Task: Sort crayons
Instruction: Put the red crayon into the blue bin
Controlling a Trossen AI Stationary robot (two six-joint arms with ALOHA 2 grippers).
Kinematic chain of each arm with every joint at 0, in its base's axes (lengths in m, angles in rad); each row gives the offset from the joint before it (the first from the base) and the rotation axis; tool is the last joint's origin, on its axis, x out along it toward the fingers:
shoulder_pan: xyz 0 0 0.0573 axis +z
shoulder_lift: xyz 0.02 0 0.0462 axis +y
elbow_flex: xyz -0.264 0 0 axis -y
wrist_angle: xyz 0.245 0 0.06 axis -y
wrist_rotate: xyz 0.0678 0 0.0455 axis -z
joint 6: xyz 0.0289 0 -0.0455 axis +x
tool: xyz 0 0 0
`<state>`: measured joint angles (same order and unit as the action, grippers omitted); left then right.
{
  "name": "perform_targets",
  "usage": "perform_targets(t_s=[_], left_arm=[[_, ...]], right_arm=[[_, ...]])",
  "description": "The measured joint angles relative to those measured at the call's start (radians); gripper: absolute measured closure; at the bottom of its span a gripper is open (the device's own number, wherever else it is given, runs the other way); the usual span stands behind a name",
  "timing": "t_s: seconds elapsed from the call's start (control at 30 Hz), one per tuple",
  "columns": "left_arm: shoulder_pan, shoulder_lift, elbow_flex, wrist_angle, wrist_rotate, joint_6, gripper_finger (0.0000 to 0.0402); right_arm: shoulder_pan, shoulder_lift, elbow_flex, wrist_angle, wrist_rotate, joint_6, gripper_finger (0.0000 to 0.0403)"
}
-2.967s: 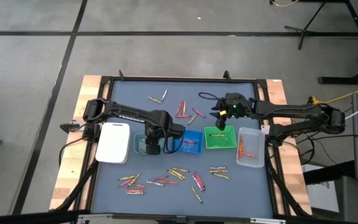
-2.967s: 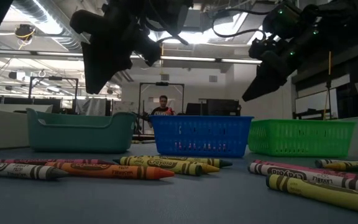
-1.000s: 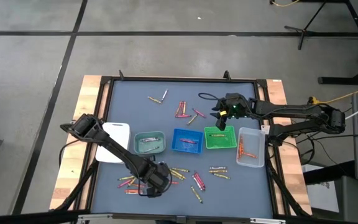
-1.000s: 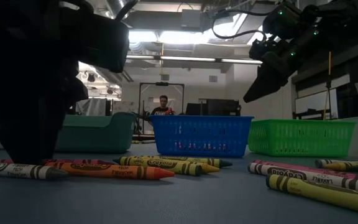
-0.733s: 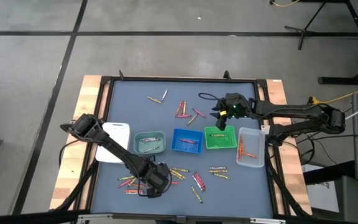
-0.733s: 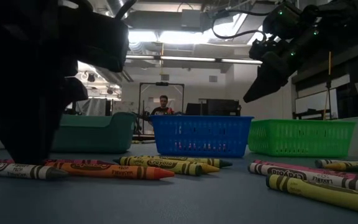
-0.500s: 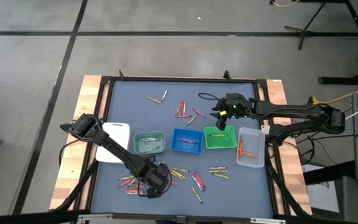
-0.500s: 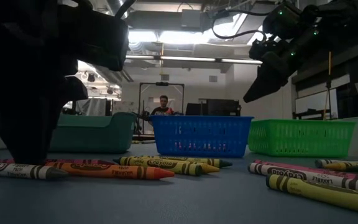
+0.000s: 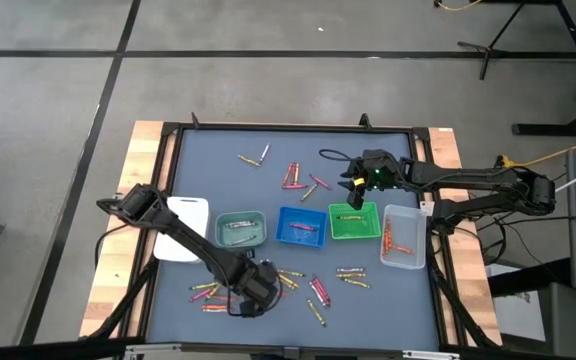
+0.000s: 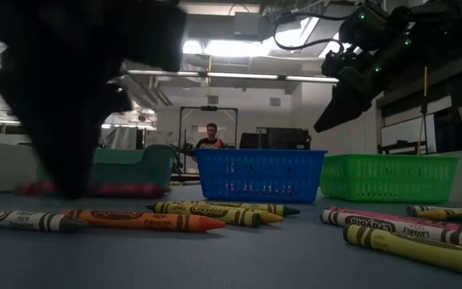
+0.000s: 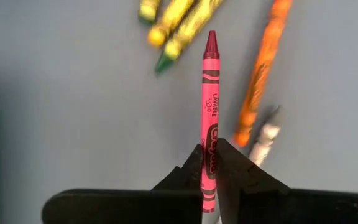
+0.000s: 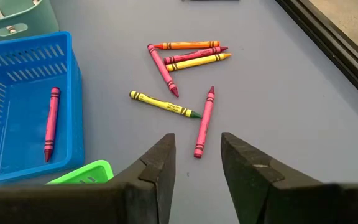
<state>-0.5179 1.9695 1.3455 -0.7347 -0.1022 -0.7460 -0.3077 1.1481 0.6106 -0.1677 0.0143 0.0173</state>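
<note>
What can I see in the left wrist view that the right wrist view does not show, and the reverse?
Only the left wrist view shows the left hand shut on a pink crayon, with an orange crayon lying beside it. Only the right wrist view shows the open right hand, the blue tray with one pink crayon inside, a corner of the green tray, and a loose cluster of crayons. Both show crayons on the grey table.
</note>
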Motion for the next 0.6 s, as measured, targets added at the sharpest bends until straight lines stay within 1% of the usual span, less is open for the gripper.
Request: perform_targets(t_s=[0.2,0.5,0.6], left_arm=[[0.038,-0.002,0.093,-0.071,-0.004,0.12,0.0398],[0.141,-0.003,0.236,-0.155,-0.163,0.415,0.0397],[0.191,-0.004,0.26,-0.154,-0.177,0.504,0.0397]], right_arm=[[0.0,0.0,0.0,0.0,0.0,0.0,0.0276],[0.0,0.0,0.0,0.0,0.0,0.0,0.0276],[0.0,0.0,0.0,0.0,0.0,0.0,0.0276]])
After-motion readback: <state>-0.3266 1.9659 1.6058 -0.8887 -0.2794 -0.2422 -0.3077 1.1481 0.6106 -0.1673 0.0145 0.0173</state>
